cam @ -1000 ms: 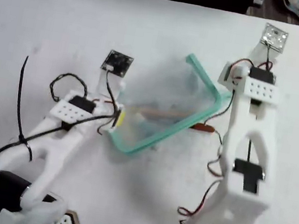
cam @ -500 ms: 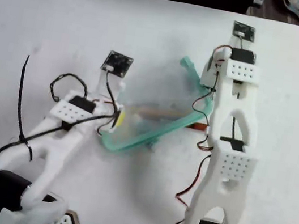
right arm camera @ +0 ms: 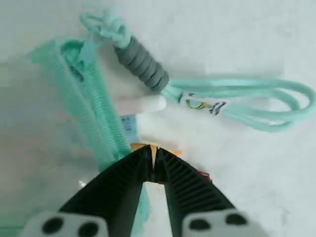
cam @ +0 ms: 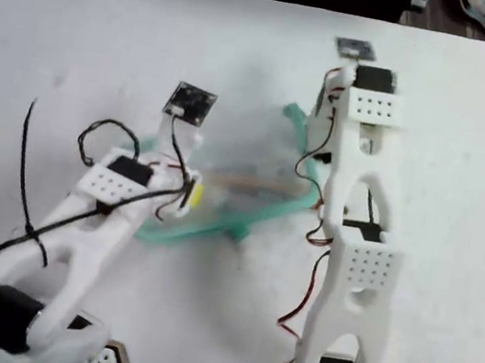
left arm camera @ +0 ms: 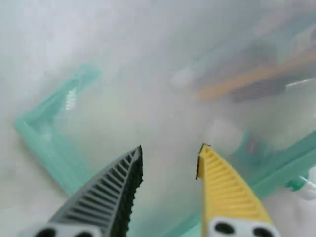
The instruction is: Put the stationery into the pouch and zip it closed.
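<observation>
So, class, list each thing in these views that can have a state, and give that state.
Pouch: lying down, edge buckled.
Zip: cannot tell whether open or closed.
Stationery: partly inside the pouch.
Pull cord: slack.
Left gripper: open, above the pouch.
Right gripper: shut, beside the zip.

No writing can be read anywhere. The mint cord (right arm camera: 222, 86) bears a small dark mark, too blurred to read.
</observation>
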Available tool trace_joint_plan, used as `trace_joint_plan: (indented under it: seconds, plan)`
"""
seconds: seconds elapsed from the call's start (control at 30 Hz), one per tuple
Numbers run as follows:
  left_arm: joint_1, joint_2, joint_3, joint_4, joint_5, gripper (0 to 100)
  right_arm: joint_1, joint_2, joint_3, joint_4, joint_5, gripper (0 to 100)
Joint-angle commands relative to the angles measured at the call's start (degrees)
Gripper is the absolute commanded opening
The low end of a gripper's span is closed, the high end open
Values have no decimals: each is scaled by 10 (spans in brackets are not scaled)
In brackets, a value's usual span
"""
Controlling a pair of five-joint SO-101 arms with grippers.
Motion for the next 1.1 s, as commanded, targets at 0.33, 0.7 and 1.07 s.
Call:
trace_joint_plan:
  seconds: [0.33, 0.7, 1.07]
  plan:
    - [-29, -59, -3, 3, -7, 207, -41, -262, 243, 1, 192, 18]
    - [14, -62, 35, -30, -53, 207, -49, -248, 284, -81, 129, 180]
    - [15, -59, 34, -31, -53, 207, -77, -204, 285, -134, 135, 208]
